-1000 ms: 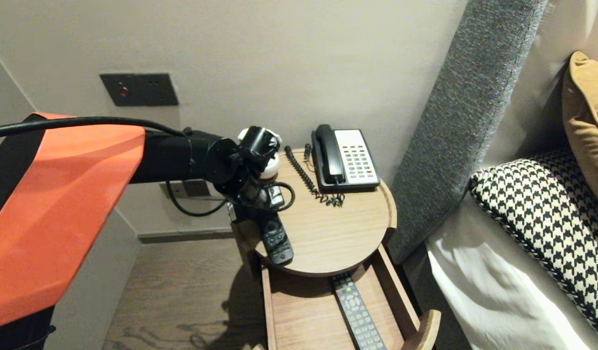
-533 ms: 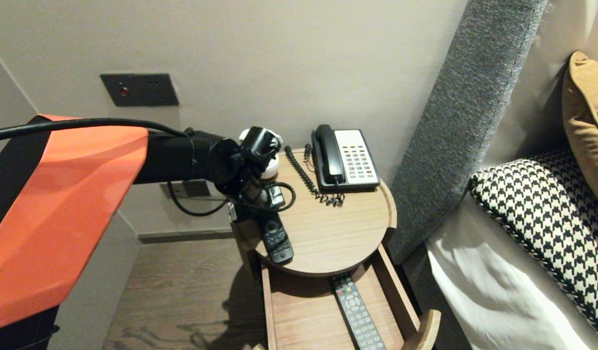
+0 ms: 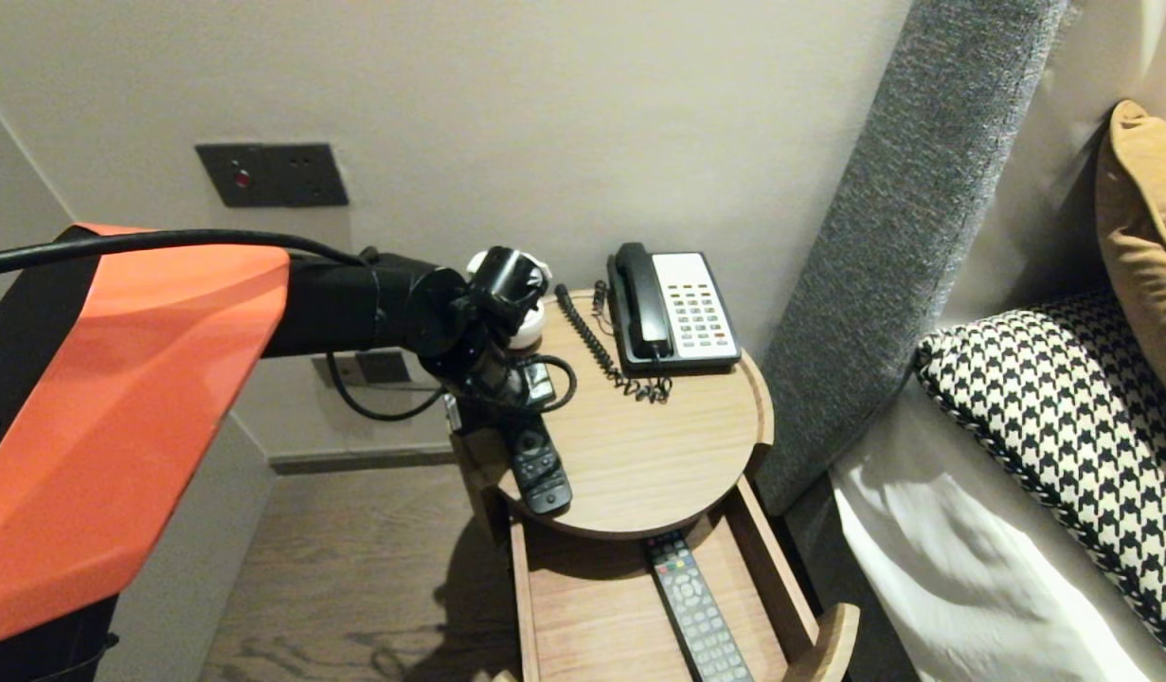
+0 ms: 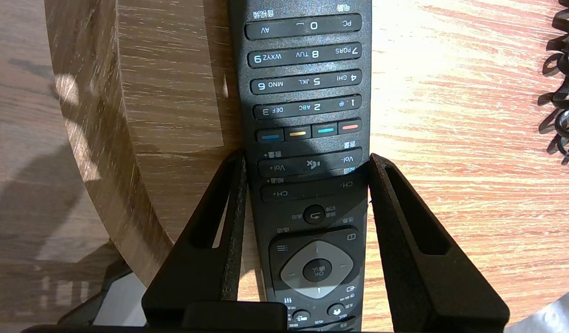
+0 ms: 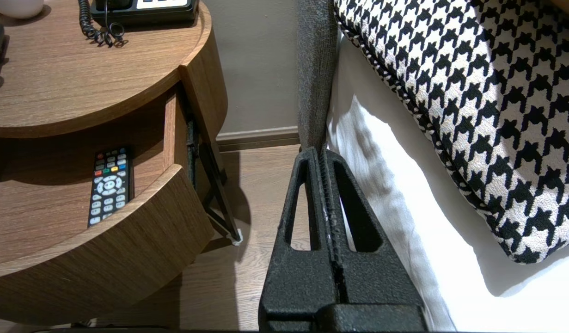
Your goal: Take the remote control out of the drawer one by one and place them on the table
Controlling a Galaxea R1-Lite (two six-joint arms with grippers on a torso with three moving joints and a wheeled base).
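A black remote (image 3: 542,466) lies lengthwise near the left rim of the round wooden bedside table (image 3: 668,455). My left gripper (image 3: 521,426) reaches in from the left and comes down over the remote's far half. In the left wrist view both fingers (image 4: 238,185) flank the remote (image 4: 307,115) at its volume and channel keys, but my left gripper (image 4: 306,162) is about half open, not shut on it. My right gripper (image 5: 322,155) is shut on nothing and hangs low beside the bed, out of the head view.
A second remote (image 3: 696,616) lies in the open drawer (image 3: 583,616) under the table top. A desk phone (image 3: 672,308) with coiled cord and a white round object (image 3: 528,327) stand at the back. The grey headboard (image 3: 886,246) and bed are to the right.
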